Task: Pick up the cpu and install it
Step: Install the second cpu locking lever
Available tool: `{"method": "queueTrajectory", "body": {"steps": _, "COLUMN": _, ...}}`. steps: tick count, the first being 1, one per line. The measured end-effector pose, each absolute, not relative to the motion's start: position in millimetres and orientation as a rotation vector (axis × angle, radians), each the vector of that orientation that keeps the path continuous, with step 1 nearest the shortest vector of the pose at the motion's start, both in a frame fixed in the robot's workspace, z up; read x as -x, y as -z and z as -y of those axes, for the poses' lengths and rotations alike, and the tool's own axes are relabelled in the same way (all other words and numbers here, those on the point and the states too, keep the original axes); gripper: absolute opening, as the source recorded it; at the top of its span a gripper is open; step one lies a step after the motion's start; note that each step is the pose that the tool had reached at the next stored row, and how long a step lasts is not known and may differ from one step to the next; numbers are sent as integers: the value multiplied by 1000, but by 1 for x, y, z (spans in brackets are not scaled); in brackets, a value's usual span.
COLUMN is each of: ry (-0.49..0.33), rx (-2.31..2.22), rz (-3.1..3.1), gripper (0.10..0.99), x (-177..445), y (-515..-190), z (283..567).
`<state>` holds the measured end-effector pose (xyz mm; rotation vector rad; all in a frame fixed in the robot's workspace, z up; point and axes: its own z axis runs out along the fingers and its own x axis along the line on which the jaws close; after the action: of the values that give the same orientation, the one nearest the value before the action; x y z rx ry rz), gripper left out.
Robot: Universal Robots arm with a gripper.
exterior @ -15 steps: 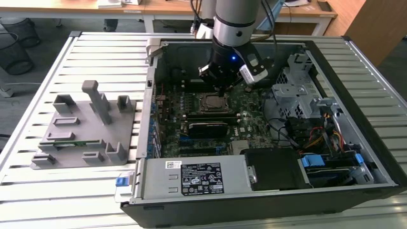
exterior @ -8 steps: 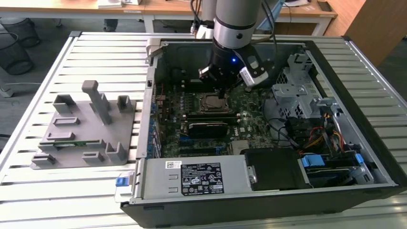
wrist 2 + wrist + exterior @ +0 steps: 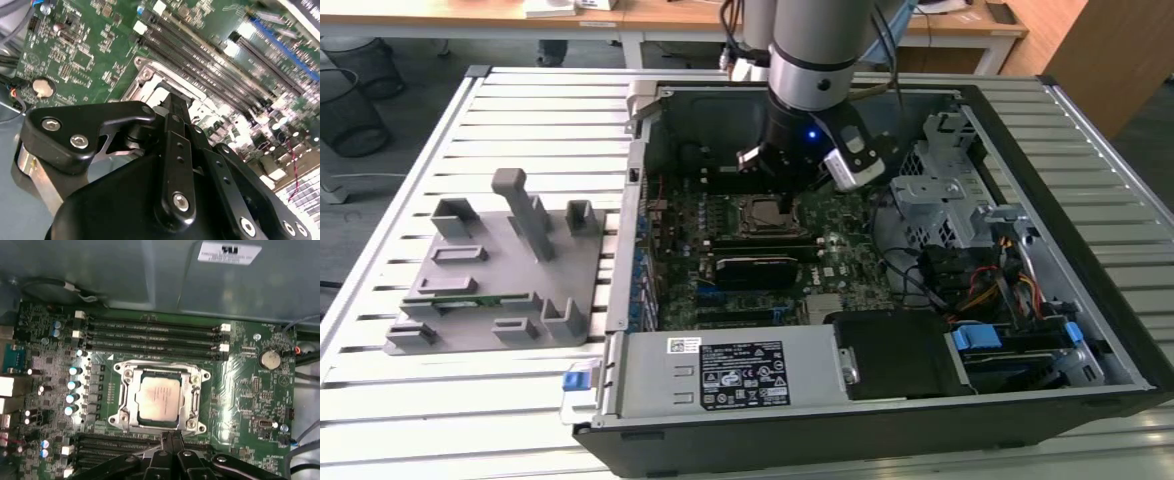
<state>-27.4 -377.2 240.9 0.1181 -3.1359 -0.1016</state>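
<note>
Surface: slatted metal table (image 3: 520, 110), with an open computer case (image 3: 1067, 250) lying on it and a grey fixture tray (image 3: 494, 270) to the exterior view's left.
Arm: reaches down into the case from above, over the motherboard (image 3: 841, 215).
Gripper (image 3: 170, 440): black linkage hovers just beside the socket's edge in the first wrist view; fingers drawn together with nothing between them.
Cpu (image 3: 158, 397): silvery square seated flat inside the metal socket frame (image 3: 125, 407), between two banks of memory slots (image 3: 150, 332); seen in the exterior view at (image 3: 765, 212).
Contact: gripper and cpu are apart.
Nearby: coin battery (image 3: 270, 359) on the board, well apart from the socket.
</note>
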Motion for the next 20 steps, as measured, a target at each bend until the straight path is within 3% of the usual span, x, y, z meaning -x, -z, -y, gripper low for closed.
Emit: {"method": "queueTrajectory", "body": {"steps": 20, "ry": 105, "rx": -118, "rz": 3134, "gripper": 106, "x": 51, "y": -239, "z": 393}}
